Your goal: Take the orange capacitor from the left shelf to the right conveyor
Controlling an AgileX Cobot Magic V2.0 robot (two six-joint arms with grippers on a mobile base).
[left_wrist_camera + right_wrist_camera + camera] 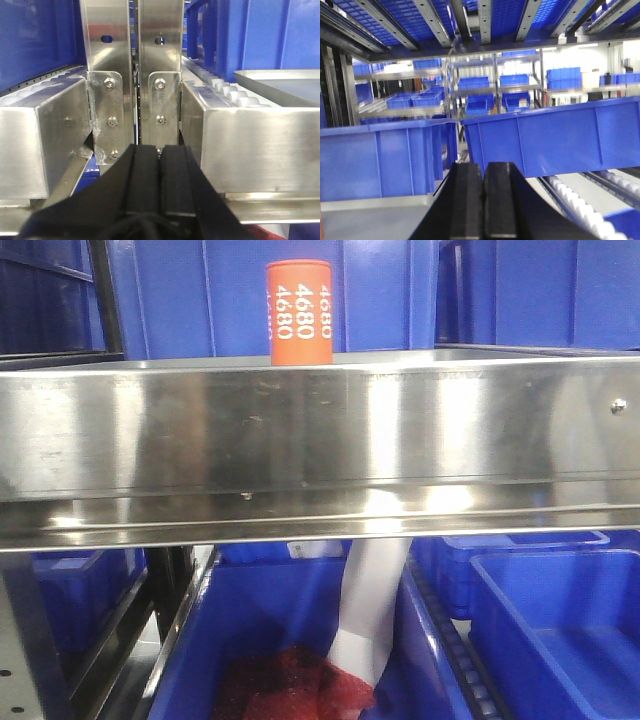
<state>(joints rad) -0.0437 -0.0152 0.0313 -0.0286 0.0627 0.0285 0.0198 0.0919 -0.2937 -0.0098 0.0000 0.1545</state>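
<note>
Both left gripper (160, 165) and right gripper (483, 200) are closed and empty; I'd open wide, clear the left shelf (300, 440) lip, and take the orange capacitor (299, 312) mid-body.

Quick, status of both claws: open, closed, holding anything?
Left claw: closed, fingers pressed together, holding nothing.
Right claw: closed, fingers together, holding nothing.
</note>
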